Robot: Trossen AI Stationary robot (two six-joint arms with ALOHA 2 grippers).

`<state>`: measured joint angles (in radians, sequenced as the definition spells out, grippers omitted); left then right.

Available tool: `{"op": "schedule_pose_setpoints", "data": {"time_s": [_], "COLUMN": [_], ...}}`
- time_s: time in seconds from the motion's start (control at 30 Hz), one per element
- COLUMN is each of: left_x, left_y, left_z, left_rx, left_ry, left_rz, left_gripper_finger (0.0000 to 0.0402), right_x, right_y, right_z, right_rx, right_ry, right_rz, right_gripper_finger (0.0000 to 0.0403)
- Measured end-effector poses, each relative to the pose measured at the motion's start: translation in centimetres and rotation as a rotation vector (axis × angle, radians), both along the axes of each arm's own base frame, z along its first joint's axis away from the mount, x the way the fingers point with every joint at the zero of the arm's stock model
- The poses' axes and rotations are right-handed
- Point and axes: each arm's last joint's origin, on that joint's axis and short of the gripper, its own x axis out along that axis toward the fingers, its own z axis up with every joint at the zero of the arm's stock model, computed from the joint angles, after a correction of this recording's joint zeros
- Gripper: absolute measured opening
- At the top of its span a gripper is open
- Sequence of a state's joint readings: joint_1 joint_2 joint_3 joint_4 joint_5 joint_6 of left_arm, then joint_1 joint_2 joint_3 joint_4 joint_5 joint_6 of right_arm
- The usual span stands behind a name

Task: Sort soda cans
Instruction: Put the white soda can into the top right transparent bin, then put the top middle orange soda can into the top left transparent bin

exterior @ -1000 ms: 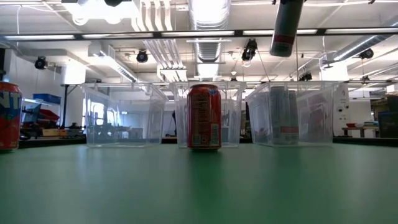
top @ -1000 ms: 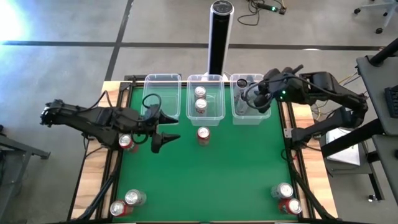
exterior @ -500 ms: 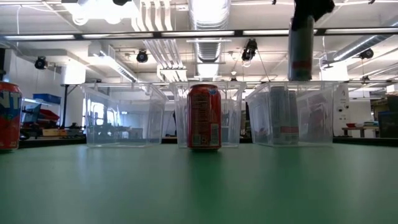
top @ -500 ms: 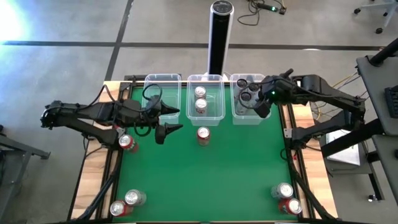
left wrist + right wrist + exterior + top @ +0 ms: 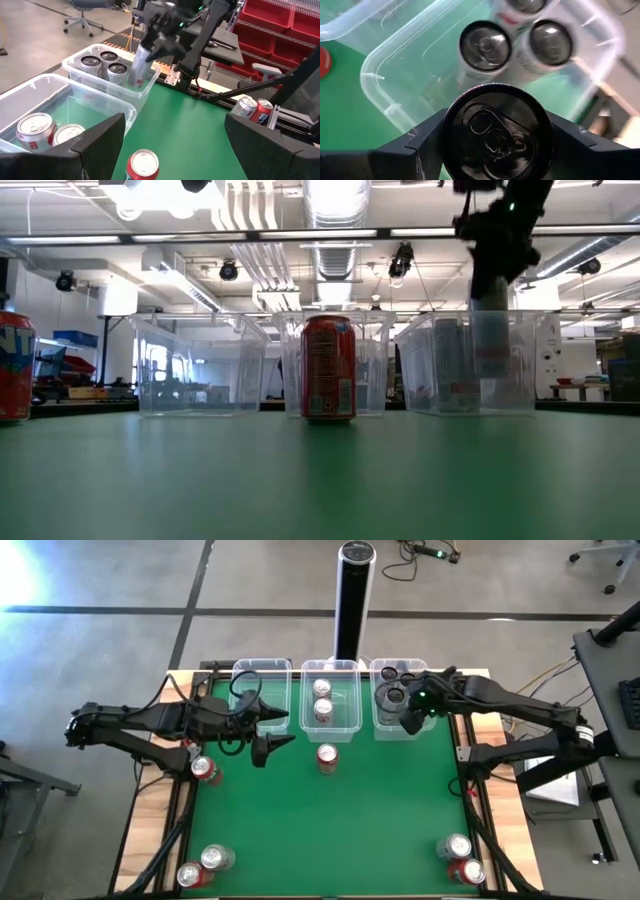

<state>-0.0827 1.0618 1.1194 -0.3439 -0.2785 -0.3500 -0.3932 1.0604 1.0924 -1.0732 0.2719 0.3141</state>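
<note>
High view: a green table (image 5: pixel 330 830) has three clear tubs in a row at its far edge. The right gripper (image 5: pixel 411 718) is over the right tub (image 5: pixel 398 730) and holds a dark grey can (image 5: pixel 497 131) tight between its fingers (image 5: pixel 415 150). In the right wrist view, that can sits just above the tub, with other grey cans (image 5: pixel 485 47) standing inside near the far wall. In the left wrist view the held can (image 5: pixel 140 65) leans a little as it dips into the tub, next to those grey cans (image 5: pixel 107 67). In the low view the can (image 5: pixel 489 330) is partly down behind the clear tub wall. The middle tub (image 5: pixel 330 668) has two silver-white cans (image 5: pixel 322 700) in it. The left tub (image 5: pixel 261 668) has the left gripper (image 5: pixel 268 733) just beside its front edge, fingers spread wide and holding nothing. A red can (image 5: pixel 327 756) stands on the table just in front of the middle tub. Another red can (image 5: pixel 203 769) stands near the left edge, under the left arm. Two cans (image 5: pixel 204 866) wait at the near left corner and two more (image 5: pixel 460 858) at the near right corner. A tall black post (image 5: pixel 352 600) stands behind the tubs.
</note>
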Motion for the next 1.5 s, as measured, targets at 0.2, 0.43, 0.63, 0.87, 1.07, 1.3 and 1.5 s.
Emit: {"op": "schedule_pose_setpoints", "data": {"time_s": [0.2,0.43,0.63,0.87,1.07,1.3,1.5], "left_x": [0.0,0.0,0.0,-0.7,-2.1,-4.3,-5.9], "left_y": [0.1,-0.1,-0.4,-0.4,-0.3,-0.5,-1.2], "left_z": [0.0,-0.2,-0.2,0.3,0.1,-0.2,-0.4], "left_rx": [-0.012,-0.063,-0.073,-0.081,-0.061,-0.082,-0.087], "left_ry": [0.001,0.012,0.015,-0.008,0.063,0.143,0.197], "left_rz": [0.006,-0.037,-0.097,-0.127,-0.149,-0.157,-0.200], "left_gripper_finger": [0.0327,0.0327,0.0327,0.0327,0.0327,0.0327,0.0327], "right_x": [0.1,0.1,0.2,0.0,0.8,4.8,10.1], "right_y": [-2.5,-3.6,-3.8,-3.8,-2.2,2.7,9.8], "right_z": [-3.8,-5.3,-4.5,0.6,6.2,7.1,4.3], "right_rx": [0.096,0.111,0.086,0.011,-0.035,-0.007,0.038], "right_ry": [-0.007,0.028,0.025,0.043,-0.143,-0.249,-0.277], "right_rz": [-0.051,-0.058,-0.054,-0.067,-0.055,-0.008,0.073], "right_gripper_finger": [0.0257,0.0260,0.0305,0.0360,0.0364,0.0364,0.0363]}}
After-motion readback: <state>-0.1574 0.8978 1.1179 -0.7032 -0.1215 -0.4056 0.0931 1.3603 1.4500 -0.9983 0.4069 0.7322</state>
